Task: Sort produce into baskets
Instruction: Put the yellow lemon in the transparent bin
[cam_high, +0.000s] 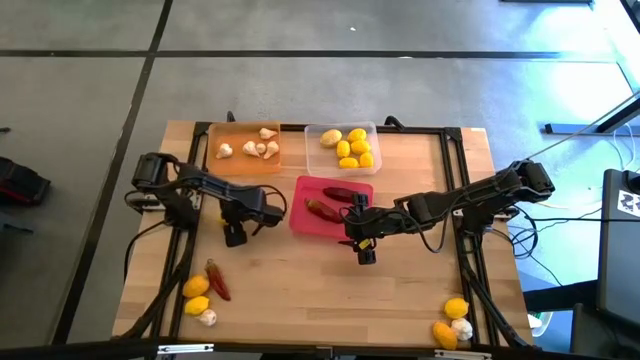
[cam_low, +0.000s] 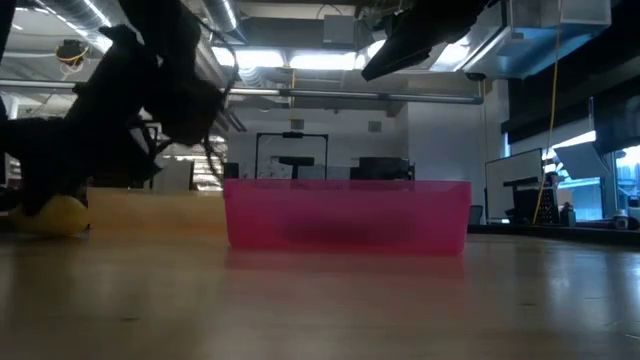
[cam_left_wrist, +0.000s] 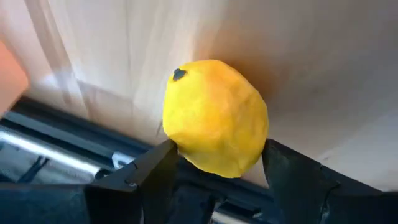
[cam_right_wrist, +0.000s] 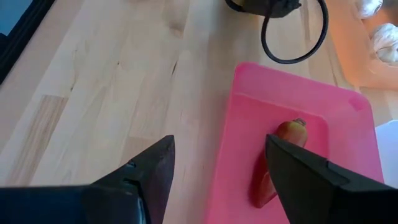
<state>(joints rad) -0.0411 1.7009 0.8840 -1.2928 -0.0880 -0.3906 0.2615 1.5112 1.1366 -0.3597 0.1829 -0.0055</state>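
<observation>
My left gripper (cam_high: 235, 237) is left of the pink basket (cam_high: 300, 222), shut on a yellow lemon (cam_left_wrist: 214, 115). The lemon also shows under the dark arm in the low view (cam_low: 52, 215). My right gripper (cam_high: 364, 250) hangs open over the pink basket's near right corner, touching nothing. Two dark red chilis (cam_high: 325, 208) lie in the pink basket. The orange basket (cam_high: 218, 160) holds several garlic bulbs (cam_high: 255, 148). The clear basket (cam_high: 318, 160) holds several lemons (cam_high: 353, 148). My left gripper pinches the lemon between its two fingers (cam_left_wrist: 155, 171), one on each of its opposite sides (cam_left_wrist: 180, 144). The fingers slant down onto it. I cannot tell whether the lemon is clear of the wood.
Loose produce lies at the near left corner: two lemons (cam_high: 196, 296), a chili (cam_high: 217, 281) and a garlic bulb (cam_high: 207, 317). At the near right corner are two lemons (cam_high: 455, 308) and a garlic bulb (cam_high: 462, 327). Black frame rails (cam_high: 455, 180) run along the table's sides.
</observation>
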